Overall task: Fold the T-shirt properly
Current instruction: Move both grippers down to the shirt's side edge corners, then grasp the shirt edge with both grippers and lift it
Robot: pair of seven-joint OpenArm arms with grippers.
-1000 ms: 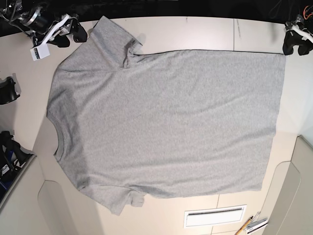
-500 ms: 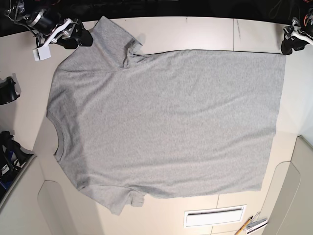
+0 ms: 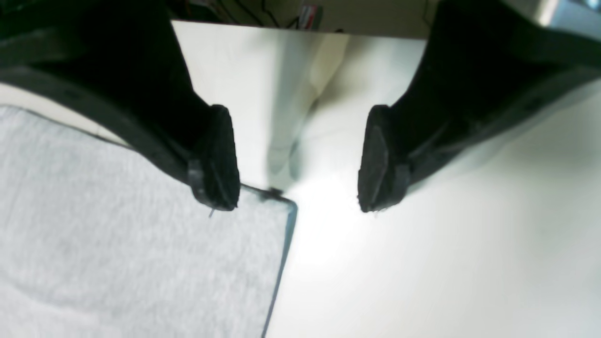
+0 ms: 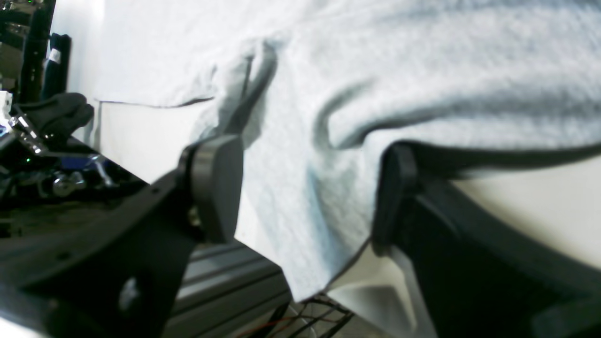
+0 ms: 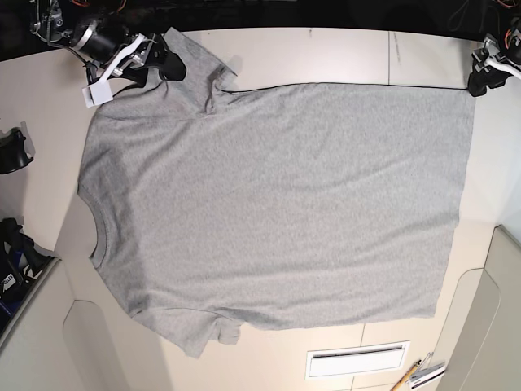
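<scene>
T-shirt (image 5: pixel 285 204): flat on the table (image 5: pixel 317 53), plain side up, long axis running across the base view. Collar end at that view's left, hem end at its right, 1 sleeve (image 5: pixel 183 65) out at the top left, the other (image 5: pixel 191 330) at the bottom left with some crumpling. No fold across the body visible, so you look to be at the start.

Key relation: the 2 grippers sit at opposite ends of the shirt's top long edge. Right gripper (image 4: pixel 305 197) is nearer the sleeve and collar end, over the upper sleeve. In its wrist view the fingers are spread, a ridge of cloth rises between them, right up against 1 finger. Not clamped.

Left gripper (image 3: pixel 298 206) is nearer the hem end, at the top hem corner (image 3: pixel 277 206). Fingers wide apart, holding nothing. In its wrist view the corner lies between the fingers but closer to the finger on the image's left; the body runs off that way. Can't tell the height over the cloth.

Next you likely pinch both ends, then carry that edge toward the opposite long edge. Center the left on the corner first, or it may slip out.
</scene>
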